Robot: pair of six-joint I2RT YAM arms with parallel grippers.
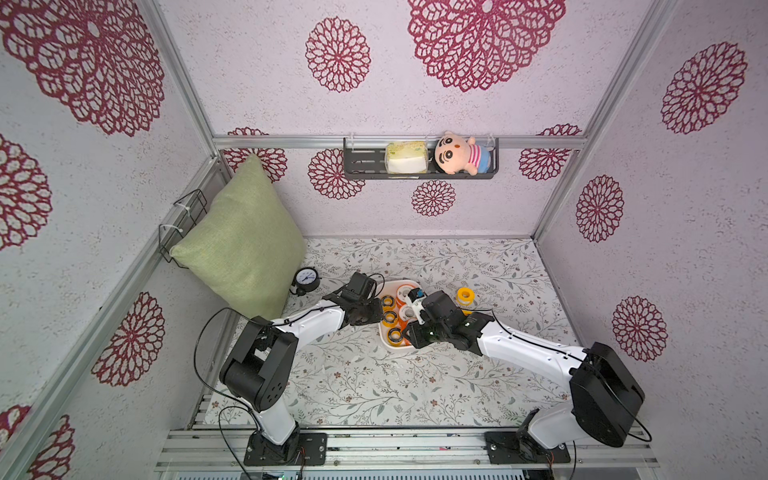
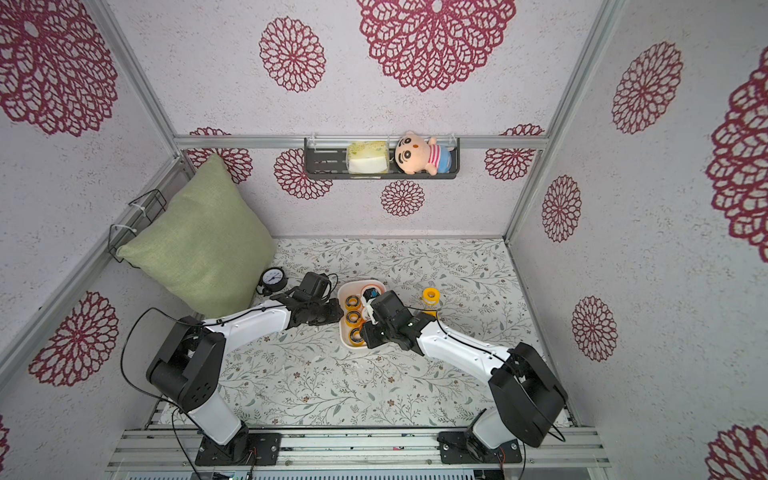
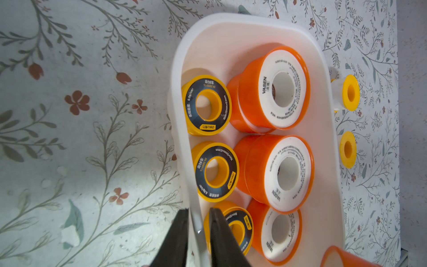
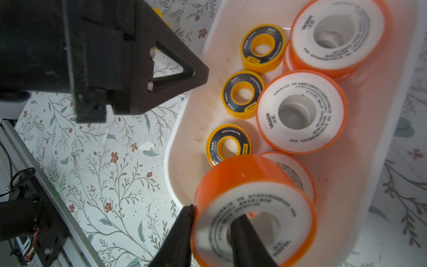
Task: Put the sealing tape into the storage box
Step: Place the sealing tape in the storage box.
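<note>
White link shells (image 1: 307, 322), black joint housings (image 1: 259, 370), thin black cables (image 1: 195, 347), screwed black base plates (image 1: 286, 451), black triangular tool fingers (image 4: 201, 72).

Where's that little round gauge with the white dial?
In both top views the gauge sits on the table's left side, beside the green cushion's lower corner, left of the white storage box.

My flower-patterned table (image 1: 374, 386) carries the white storage box (image 3: 242, 20), two yellow spools (image 3: 350, 92) just beside it, a round gauge (image 1: 306, 279) and a leaning green cushion (image 1: 245, 241).
</note>
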